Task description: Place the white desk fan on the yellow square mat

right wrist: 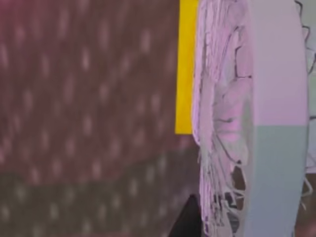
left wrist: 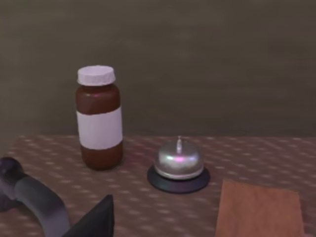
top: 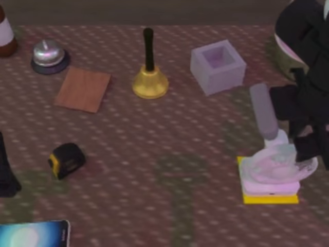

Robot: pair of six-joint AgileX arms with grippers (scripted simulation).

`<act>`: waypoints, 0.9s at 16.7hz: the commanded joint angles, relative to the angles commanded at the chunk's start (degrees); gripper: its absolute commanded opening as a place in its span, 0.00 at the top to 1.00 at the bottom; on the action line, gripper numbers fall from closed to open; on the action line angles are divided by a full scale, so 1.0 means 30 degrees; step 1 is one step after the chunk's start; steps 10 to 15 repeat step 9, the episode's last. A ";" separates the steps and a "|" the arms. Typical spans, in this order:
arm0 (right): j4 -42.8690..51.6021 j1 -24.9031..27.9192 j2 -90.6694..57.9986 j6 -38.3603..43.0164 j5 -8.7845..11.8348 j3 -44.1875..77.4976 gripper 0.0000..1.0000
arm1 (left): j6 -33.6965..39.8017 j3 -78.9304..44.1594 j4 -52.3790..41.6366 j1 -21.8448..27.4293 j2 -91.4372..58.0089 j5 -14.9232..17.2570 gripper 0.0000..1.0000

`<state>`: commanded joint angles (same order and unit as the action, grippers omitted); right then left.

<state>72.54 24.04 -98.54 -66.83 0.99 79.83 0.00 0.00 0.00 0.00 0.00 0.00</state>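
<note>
The white desk fan (top: 272,164) rests on the yellow square mat (top: 270,199) at the table's right front, covering most of it. My right gripper (top: 306,149) comes in from the right and is shut on the fan's round grilled part. In the right wrist view the grille and rim of the fan (right wrist: 276,98) fill the picture, with a strip of the mat (right wrist: 186,69) beside them. One dark fingertip (right wrist: 187,219) presses against the grille; the other finger is hidden behind the fan. My left gripper (top: 6,175) is parked at the left edge, open and empty.
A lavender hollow cube (top: 218,66) and a grey oblong thing (top: 263,110) sit behind the fan. A brass handbell (top: 149,77), brown wood square (top: 83,88), silver call bell (top: 49,55), brown bottle (left wrist: 98,118), tape measure (top: 67,160) and phone (top: 33,234) lie to the left.
</note>
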 joint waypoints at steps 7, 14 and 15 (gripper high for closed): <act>0.0000 0.0000 0.0000 0.0000 0.0000 0.0000 0.00 | 0.0000 0.0000 0.0000 0.0000 0.0000 0.0000 0.00; 0.0000 0.0000 0.0000 0.0000 0.0000 0.0000 0.00 | 0.0000 0.0000 0.0000 0.0000 0.0000 0.0000 0.00; 0.0000 0.0000 0.0000 0.0000 0.0000 0.0000 0.00 | 0.0000 0.0000 0.0000 0.0000 0.0000 0.0000 0.00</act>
